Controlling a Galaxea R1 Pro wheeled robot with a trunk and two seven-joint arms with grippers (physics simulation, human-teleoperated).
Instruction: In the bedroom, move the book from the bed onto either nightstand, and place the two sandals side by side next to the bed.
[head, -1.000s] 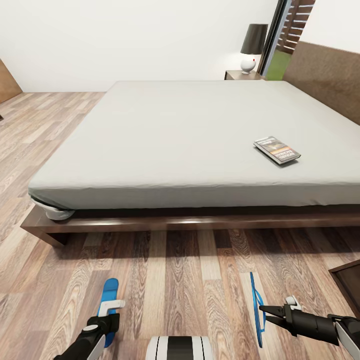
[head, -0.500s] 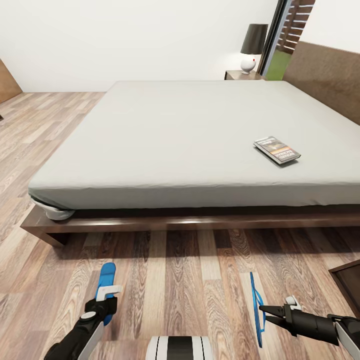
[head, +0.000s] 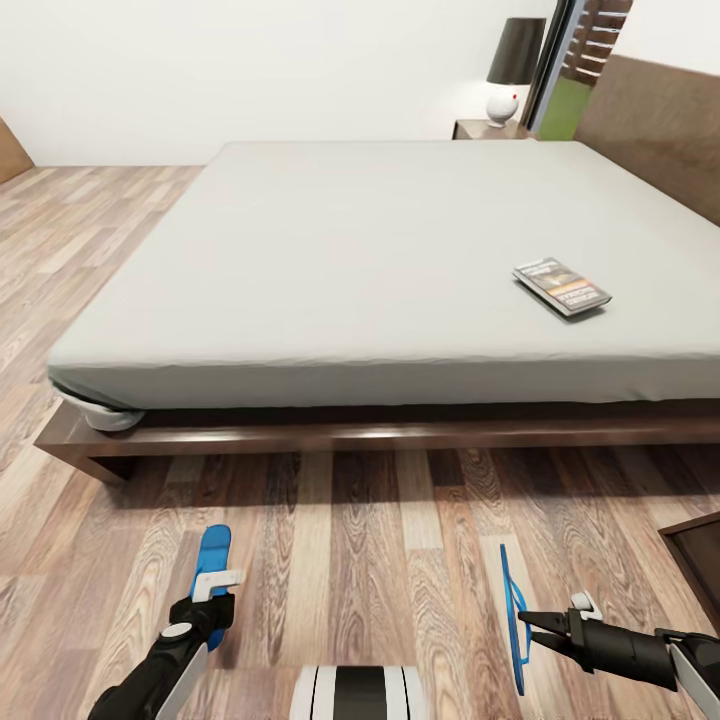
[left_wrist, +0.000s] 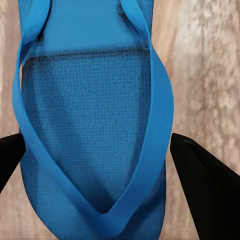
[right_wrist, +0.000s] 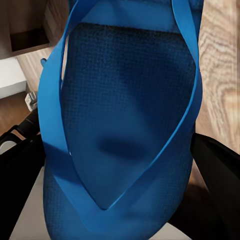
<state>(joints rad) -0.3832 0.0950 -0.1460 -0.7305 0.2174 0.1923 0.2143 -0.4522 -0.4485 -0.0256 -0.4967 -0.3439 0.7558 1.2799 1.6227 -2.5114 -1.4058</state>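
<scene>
The book (head: 561, 287) lies on the off-white bed (head: 350, 250), near its right side. A nightstand (head: 488, 128) stands in the far corner beside the headboard. Low on the left, my left gripper (head: 214, 598) is shut on a flat blue sandal (head: 214, 556) just over the floor. The left wrist view has that sandal (left_wrist: 95, 100) spanning the gap between the black fingers (left_wrist: 200, 190). My right gripper (head: 524, 622) is shut on the other sandal (head: 511, 590), which stands on its edge. In the right wrist view that sandal (right_wrist: 130, 100) sits between both fingers (right_wrist: 220, 175).
A lamp (head: 512, 70) with a dark shade stands on the far nightstand, beside the tall window (head: 565, 80). A dark wooden cabinet corner (head: 700, 560) juts in at the lower right. Wood-plank floor (head: 370, 540) runs between me and the bed frame (head: 400, 432).
My left gripper carried its sandal forward toward the bed. The right arm and its sandal stayed put. The head camera shifted slightly, so the bed sits a little higher in view.
</scene>
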